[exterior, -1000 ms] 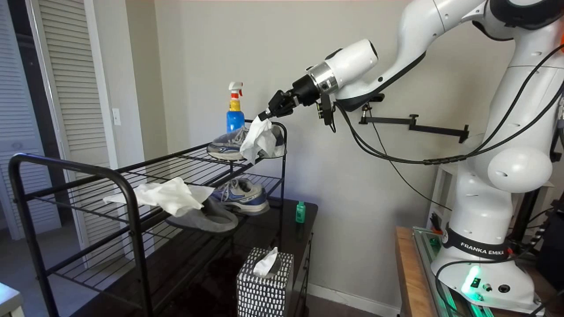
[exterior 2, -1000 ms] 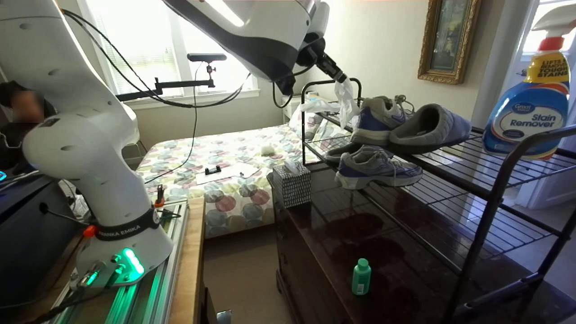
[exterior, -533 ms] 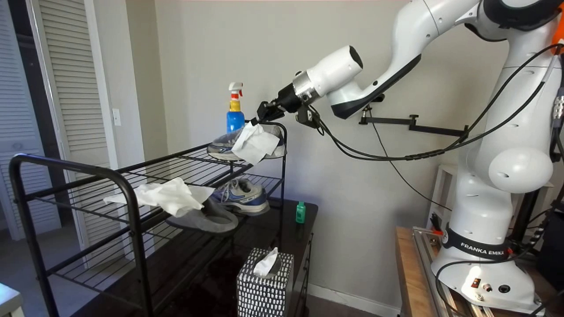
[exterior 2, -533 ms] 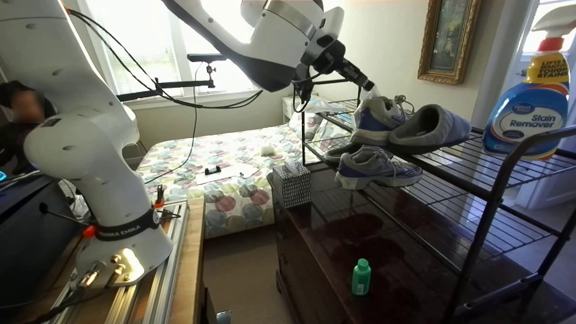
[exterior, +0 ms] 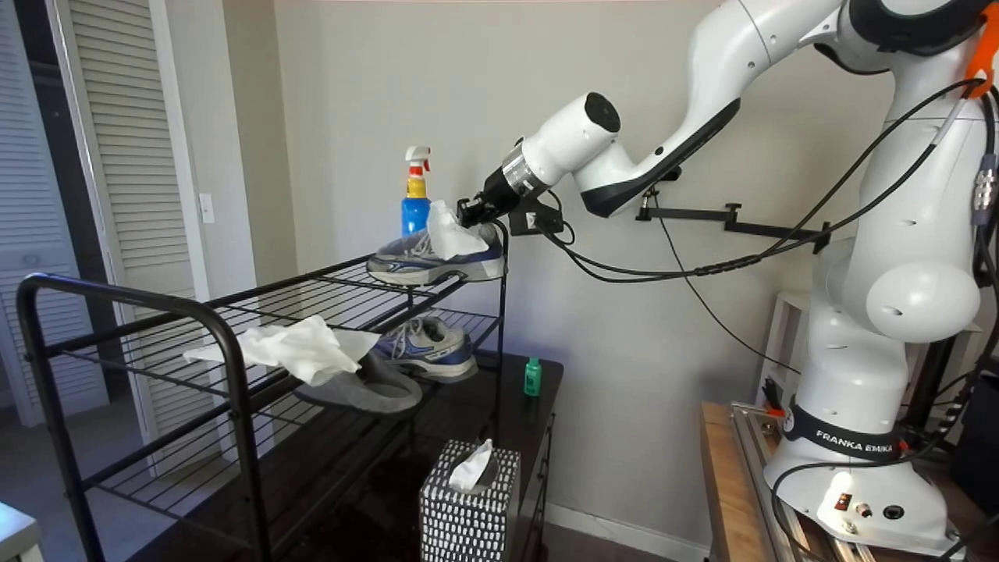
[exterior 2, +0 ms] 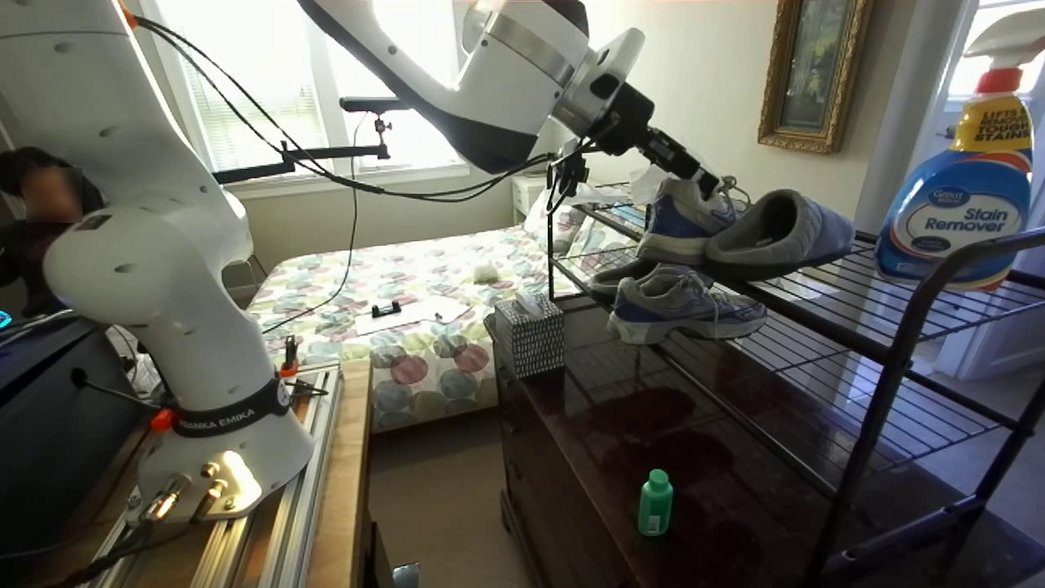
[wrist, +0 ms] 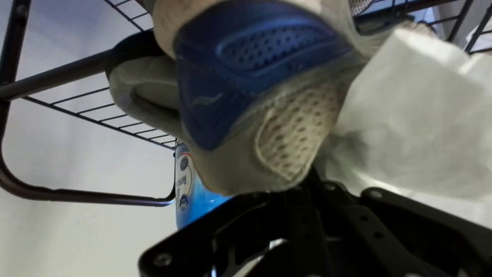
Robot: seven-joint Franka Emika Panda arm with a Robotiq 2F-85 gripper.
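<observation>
Hanging over one side of the upper sneaker, a white tissue was found pinched in the closed gripper. Whether the sneaker was also touched by the gripper could not be established. Under a downward push, the sneaker was judged liable to be slid or tipped; the thin tissue might have been torn by snagging on it. The slipper, just beside the sneaker, and the spray bottle, farther from it, were considered at risk of being knocked.

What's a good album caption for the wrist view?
Gripper holding white tissue beside a blue and gray sneaker, blue bottle behind.
</observation>
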